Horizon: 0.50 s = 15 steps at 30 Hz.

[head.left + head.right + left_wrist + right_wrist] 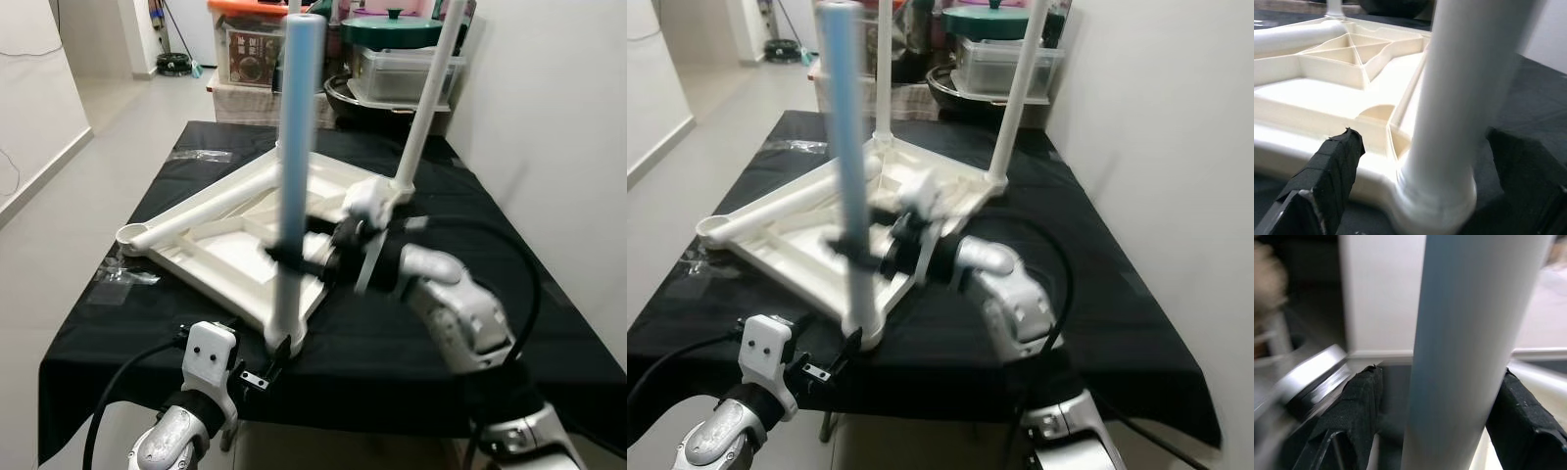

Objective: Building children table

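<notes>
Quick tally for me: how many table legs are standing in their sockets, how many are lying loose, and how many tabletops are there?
Upright legs in sockets: 3 (near leg, far right leg, far leg)
Legs lying on the tabletop: 1 (loose leg)
Upturned tabletops: 1 (tabletop)
Total: 5

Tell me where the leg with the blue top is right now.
The blue-topped leg stands upright in the near corner socket of the upturned white tabletop, at the black table's front edge. The right gripper straddles it midway and the left gripper its base.
</notes>
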Tool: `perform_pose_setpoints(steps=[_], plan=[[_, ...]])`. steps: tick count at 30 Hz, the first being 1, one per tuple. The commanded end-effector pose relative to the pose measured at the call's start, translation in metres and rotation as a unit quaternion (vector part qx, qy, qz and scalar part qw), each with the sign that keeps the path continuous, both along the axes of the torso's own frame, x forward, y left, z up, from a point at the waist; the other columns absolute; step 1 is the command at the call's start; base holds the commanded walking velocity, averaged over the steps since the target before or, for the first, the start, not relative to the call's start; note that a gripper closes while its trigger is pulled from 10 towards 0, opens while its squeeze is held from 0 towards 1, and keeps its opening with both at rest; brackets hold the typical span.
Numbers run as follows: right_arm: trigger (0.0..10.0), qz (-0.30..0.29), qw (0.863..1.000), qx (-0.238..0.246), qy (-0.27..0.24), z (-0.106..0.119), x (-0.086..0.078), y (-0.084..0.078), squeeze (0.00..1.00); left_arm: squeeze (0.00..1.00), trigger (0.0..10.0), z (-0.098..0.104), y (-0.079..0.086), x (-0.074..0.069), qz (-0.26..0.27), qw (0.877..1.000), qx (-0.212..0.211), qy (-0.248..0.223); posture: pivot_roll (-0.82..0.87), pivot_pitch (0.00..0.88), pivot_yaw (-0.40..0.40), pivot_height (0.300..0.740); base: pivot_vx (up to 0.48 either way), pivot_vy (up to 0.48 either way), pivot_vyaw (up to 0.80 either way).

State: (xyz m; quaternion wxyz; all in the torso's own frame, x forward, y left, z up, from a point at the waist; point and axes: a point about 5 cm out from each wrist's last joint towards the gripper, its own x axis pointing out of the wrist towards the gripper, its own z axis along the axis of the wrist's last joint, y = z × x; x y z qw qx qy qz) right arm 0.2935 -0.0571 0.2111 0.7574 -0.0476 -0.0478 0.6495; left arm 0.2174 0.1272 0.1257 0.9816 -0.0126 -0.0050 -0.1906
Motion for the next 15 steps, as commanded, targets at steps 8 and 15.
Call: perform_pose_setpoints(steps=[8,15], plan=[[0.0,-0.153,0.982,-0.075,0.075,-0.038,0.025,0.011,0.00,0.00,10.0,-0.003,-0.002,-0.002,-0.003,1.000,0.000,0.006,0.09,0.000,-0.120,0.740,0.000,0.000,0.00],[0.0,-0.529,0.832,-0.082,0.148,-0.074,0.060,-0.055,0.00,0.00,10.0,-0.004,0.000,-0.003,-0.008,1.000,-0.002,0.011,0.08,0.000,-0.106,0.740,0.000,0.000,0.00]])
